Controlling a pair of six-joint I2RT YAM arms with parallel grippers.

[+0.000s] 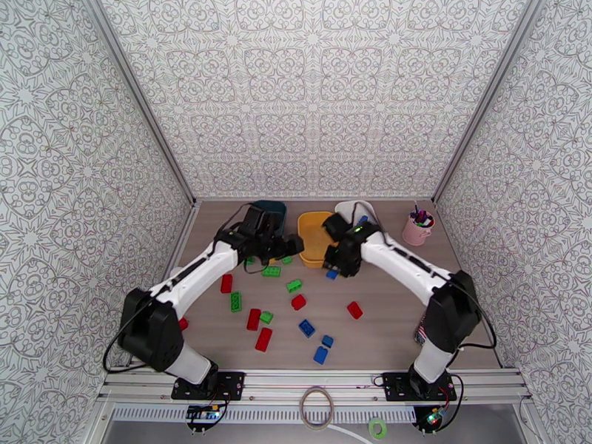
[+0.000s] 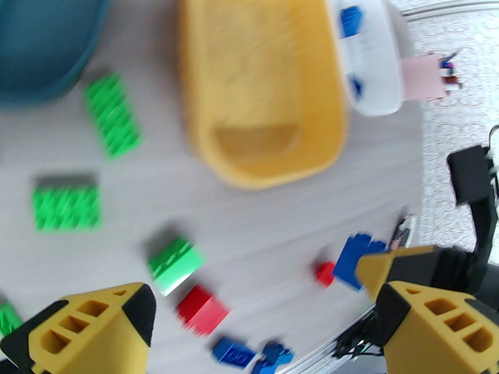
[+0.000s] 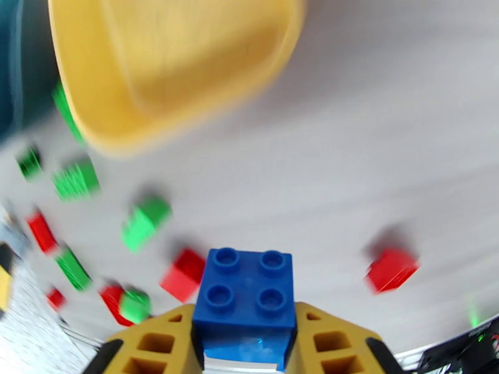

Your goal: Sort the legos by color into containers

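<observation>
Right gripper (image 3: 246, 347) is clamped on a blue four-stud lego brick (image 3: 245, 288), its yellow latticed fingers (image 3: 162, 344) pressing the brick's two flat sides while the studs face the wrist camera; we cannot tell whether the brick has cleared the pale wood-grain table (image 3: 374, 151). Ahead and to the left of these fingers sits the yellow tub (image 3: 106, 141), a smooth, round-cornered shell with nothing in it. One red brick (image 3: 390, 269) lies off to the right and a green brick (image 3: 145, 222) off to the left. Left gripper (image 2: 262, 325) is spread wide with nothing between its fingers. Beyond it to the right, the white tub (image 2: 380, 70) already holds blue bricks (image 2: 350, 20), and the teal tub (image 2: 37, 51) sits beyond it to the left. We judge the brick to be light, rigid and glossy, and so liable to slip. The plain side walls below the studs look like the surest place to hold it.
</observation>
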